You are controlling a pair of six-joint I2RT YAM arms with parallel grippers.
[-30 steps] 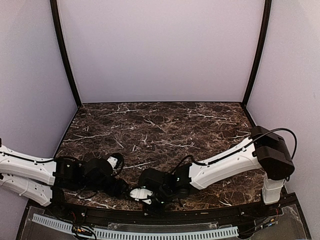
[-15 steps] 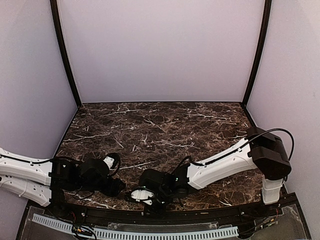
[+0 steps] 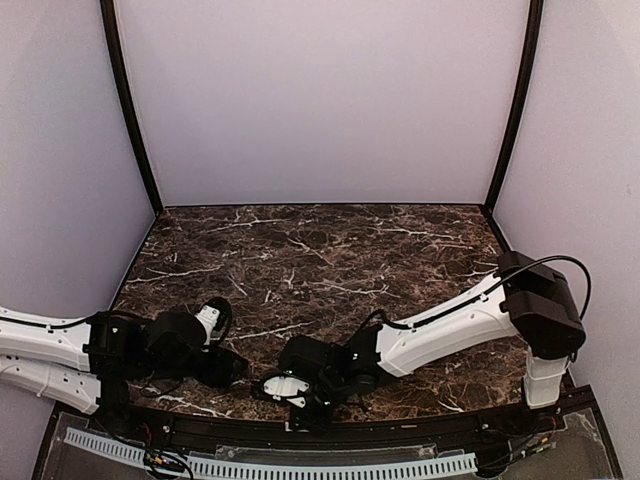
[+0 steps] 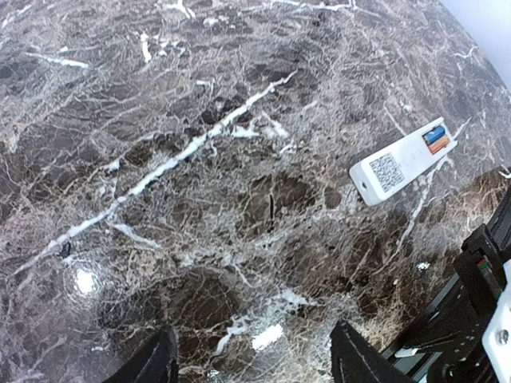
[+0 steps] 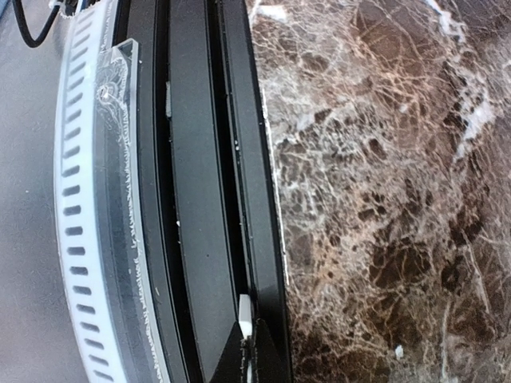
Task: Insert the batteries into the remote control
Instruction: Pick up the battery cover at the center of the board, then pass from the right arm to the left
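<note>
The remote control (image 4: pixel 402 163) lies back-up on the marble, code sticker showing. The blue and orange batteries (image 4: pixel 435 137) sit side by side in the open compartment at its far end. In the top view it is hidden by the right arm. My left gripper (image 4: pixel 255 363) is open and empty, low over bare marble to the left of the remote (image 3: pixel 232 368). My right gripper (image 5: pixel 249 341) is shut on a thin pale cover piece (image 5: pixel 245 313) seen edge-on, over the table's front rail (image 3: pixel 292 393).
A black rail (image 5: pixel 200 199) and a white slotted cable duct (image 5: pixel 80 199) run along the table's near edge. The right arm's black wrist (image 4: pixel 479 279) sits just near-side of the remote. Purple walls close off the back and both sides.
My left arm has drawn back to the left, away from the remote. My right gripper has closed on the cover.
</note>
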